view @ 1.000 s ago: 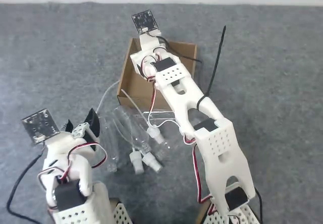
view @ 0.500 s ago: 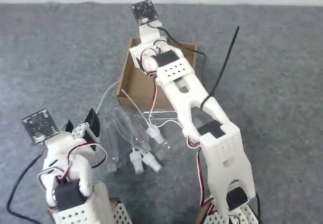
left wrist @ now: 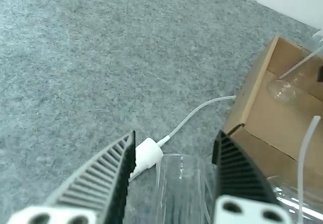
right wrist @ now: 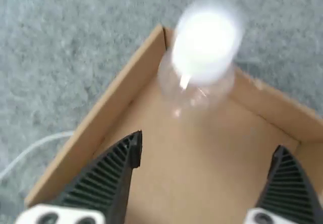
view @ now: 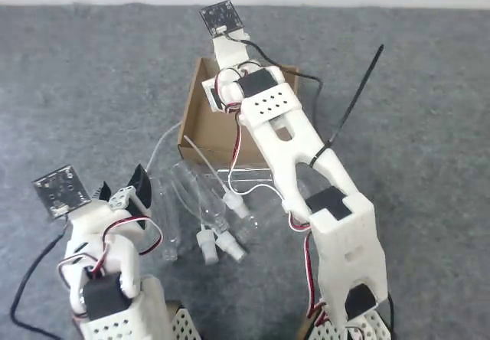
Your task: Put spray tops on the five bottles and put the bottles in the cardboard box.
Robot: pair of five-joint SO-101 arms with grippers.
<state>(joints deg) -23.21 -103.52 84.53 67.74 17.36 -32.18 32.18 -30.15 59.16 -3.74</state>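
Bottle, capped, sits in box under right pincer, spread wide. Other bottles lie at box's 6 o'clock, axes roughly 12–6, nearer left pincer, only part open.

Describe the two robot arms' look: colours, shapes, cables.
Left arm and right arm: white perforated plastic, black motors, red, white and black wires. Left end effector and right end effector have black ribbed fingers; square circuit boards at the wrists.
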